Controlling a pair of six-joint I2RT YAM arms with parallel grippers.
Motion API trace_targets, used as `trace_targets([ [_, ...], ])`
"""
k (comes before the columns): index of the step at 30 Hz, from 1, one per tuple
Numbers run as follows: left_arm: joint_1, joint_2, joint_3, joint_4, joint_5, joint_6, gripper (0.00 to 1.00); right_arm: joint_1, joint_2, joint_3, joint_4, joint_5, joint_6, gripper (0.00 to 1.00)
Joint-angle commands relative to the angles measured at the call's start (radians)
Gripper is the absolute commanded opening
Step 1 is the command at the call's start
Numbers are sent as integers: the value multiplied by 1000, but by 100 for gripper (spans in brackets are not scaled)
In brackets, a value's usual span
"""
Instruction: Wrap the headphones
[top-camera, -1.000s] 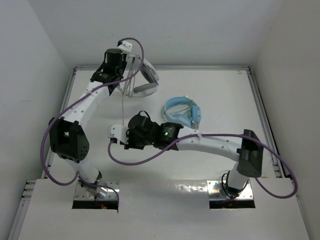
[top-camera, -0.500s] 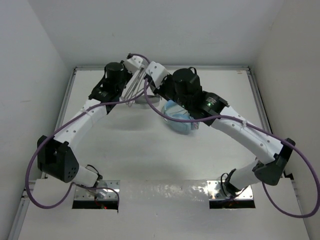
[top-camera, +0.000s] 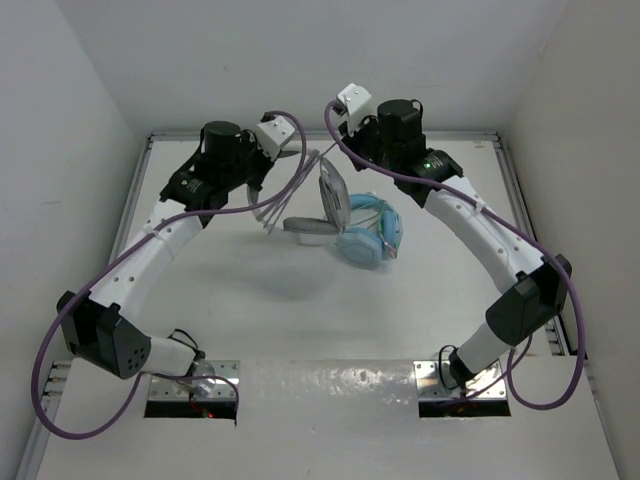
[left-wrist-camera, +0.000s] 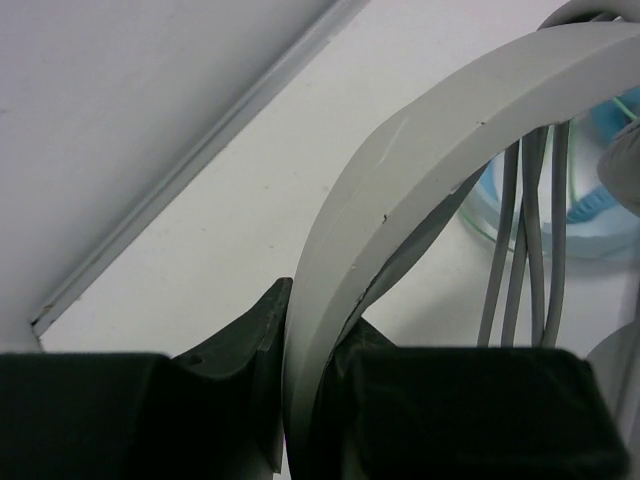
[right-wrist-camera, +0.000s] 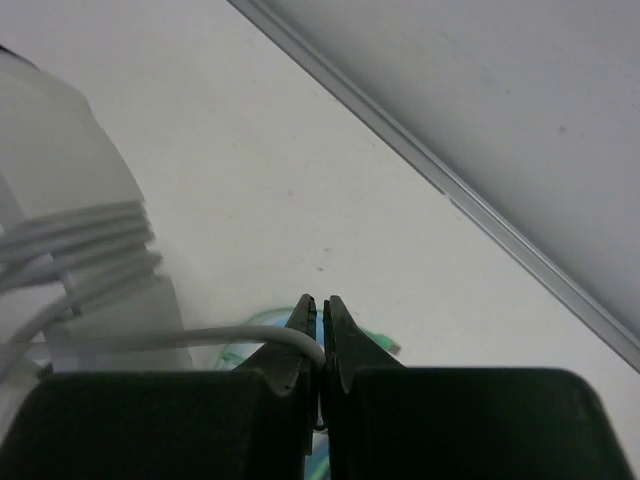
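While left gripper (left-wrist-camera: 310, 335) clamps the headphones (top-camera: 330, 193) by the headband (left-wrist-camera: 430, 120), right gripper (right-wrist-camera: 320, 335) pinches the cable (right-wrist-camera: 240, 343) off to its right, w/ coils crossing the band

We see the headphones (top-camera: 322, 205) toward the far middle of the surface (top-camera: 300, 320), with the left gripper (left-wrist-camera: 305, 340) on their left and the right gripper (right-wrist-camera: 321, 320) behind them and to the right. Their headband (left-wrist-camera: 430, 130) stands between the left gripper's fingers, and turns of the cable (right-wrist-camera: 80, 235) lie side by side around it, one strand running from there into the right gripper's closed jaws. The other headset (top-camera: 370, 235) lies on the surface just right of the headphones, in front of the right gripper; whether the two touch, we cannot tell.
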Motion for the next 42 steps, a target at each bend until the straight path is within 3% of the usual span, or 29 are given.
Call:
trace_targets([
  [1, -8, -44, 28, -185, 182, -12, 0, -56, -23, 39, 189, -18, 76, 0],
  [7, -44, -30, 51, -197, 197, -38, 0, -56, -23, 16, 211, -87, 104, 0],
  [10, -39, -26, 98, -194, 217, -124, 0, -56, -29, -48, 211, -122, 92, 1],
  [11, -38, -23, 123, -196, 231, -147, 0, -57, -33, -65, 212, -133, 87, 6],
  [12, -34, -19, 134, -199, 241, -167, 0, -57, -38, -103, 209, -153, 82, 20],
  [13, -30, -16, 144, -203, 254, -188, 0, -57, -41, -123, 200, -174, 76, 26],
  [22, -5, 17, 164, -223, 237, -308, 0, -66, -132, -353, 211, -291, 53, 62],
  [25, 31, 45, 192, -231, 248, -337, 0, -68, -179, -448, 221, -309, 44, 86],
  [26, 38, 51, 204, -222, 246, -351, 0, -68, -200, -470, 221, -316, 35, 99],
  [34, 45, 82, 230, -141, 124, -367, 0, -74, -288, -712, 260, -280, 36, 99],
  [42, 45, 91, 230, -75, -8, -339, 0, -83, -407, -764, 155, -265, 10, 95],
])
